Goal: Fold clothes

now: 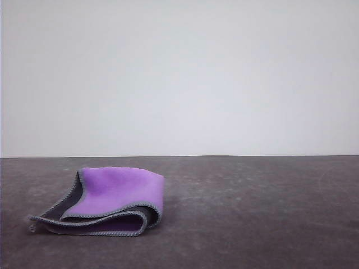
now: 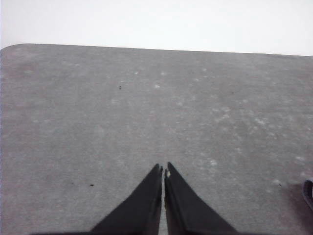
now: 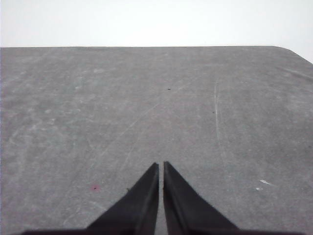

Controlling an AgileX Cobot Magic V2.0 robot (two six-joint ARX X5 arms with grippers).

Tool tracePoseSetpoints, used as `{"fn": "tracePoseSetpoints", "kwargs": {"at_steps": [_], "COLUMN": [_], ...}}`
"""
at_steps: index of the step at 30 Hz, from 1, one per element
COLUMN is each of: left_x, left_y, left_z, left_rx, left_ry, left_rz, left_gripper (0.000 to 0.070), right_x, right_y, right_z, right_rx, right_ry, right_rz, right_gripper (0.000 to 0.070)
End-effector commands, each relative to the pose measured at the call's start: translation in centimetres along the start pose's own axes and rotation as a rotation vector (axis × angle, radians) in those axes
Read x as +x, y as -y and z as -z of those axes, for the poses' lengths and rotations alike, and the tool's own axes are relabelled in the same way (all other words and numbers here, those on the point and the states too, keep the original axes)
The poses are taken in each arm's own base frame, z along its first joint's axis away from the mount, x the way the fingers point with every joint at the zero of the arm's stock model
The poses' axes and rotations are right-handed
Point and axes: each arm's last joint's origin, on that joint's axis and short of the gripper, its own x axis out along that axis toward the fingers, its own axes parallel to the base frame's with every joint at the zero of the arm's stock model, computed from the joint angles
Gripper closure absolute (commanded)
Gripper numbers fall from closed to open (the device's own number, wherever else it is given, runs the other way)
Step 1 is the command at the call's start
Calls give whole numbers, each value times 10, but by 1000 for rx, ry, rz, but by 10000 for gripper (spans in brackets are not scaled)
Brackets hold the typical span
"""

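The clothes point(image 1: 115, 199) lie folded on the dark grey table point(image 1: 252, 213), left of centre in the front view. The cloth's purple side faces up, with grey stitched edging and dark grey layers showing along the near fold. A dark sliver at the edge of the left wrist view may be its corner point(image 2: 308, 193). My left gripper point(image 2: 163, 170) is shut over bare table with nothing between its fingers. My right gripper point(image 3: 161, 164) is also shut above bare tabletop, holding nothing.
The table's far edge point(image 1: 224, 156) meets a plain white wall. In the left wrist view the tabletop's rounded corner point(image 2: 14, 47) shows, and in the right wrist view another corner point(image 3: 288, 51). Faint scratches and specks mark the surface.
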Motion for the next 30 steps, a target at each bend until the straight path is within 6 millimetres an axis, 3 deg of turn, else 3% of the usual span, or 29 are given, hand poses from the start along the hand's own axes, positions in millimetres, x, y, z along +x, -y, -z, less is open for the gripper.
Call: {"fn": "tracePoseSetpoints", "kwargs": {"at_steps": [1,30], "left_x": [2,2], "left_y": [0,0], "left_z": [7,7], "left_rx": [13,13], "left_ry": [-25,-25], "left_rz": [-1,-1], "left_gripper": [700,700], "right_x": [0,0], "right_y": [0,0], "right_z": [1,1], "right_rx": [14,14], "right_ry": [7,7], "right_rz": [0,0], "right_gripper": [685,685]}}
